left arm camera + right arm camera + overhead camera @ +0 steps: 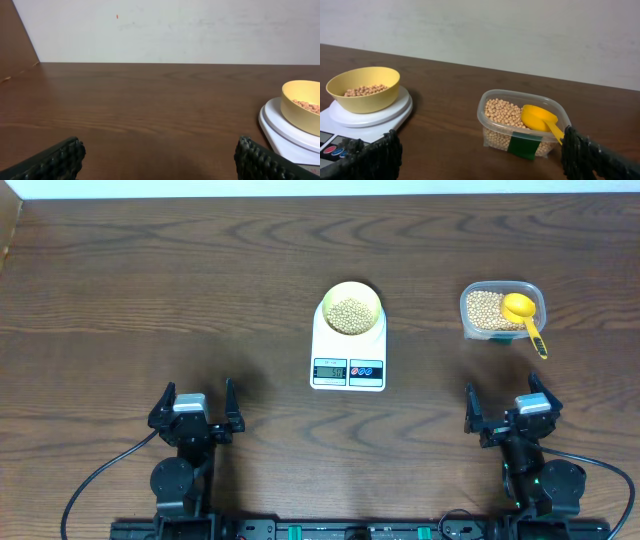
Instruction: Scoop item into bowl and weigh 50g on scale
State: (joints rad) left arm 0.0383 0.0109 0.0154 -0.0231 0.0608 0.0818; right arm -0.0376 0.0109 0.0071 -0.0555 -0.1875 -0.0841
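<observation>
Grippers parked at near edge, bowl on scale.
L gripper near-left corner, R gripper near-right corner; both w/ jaws spread wide, nothing held. White digital scale mid-table, display illegible. Pale yellow bowl sits on its platform, soybeans inside. Clear plastic tub toward right edge: more beans, yellow scoop resting in it.

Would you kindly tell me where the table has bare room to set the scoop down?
The widest bare wood lies left of the scale, ahead of the left claw. A narrower gap sits between scale and tub. Crowded: the tub, holding beans and scoop.
</observation>
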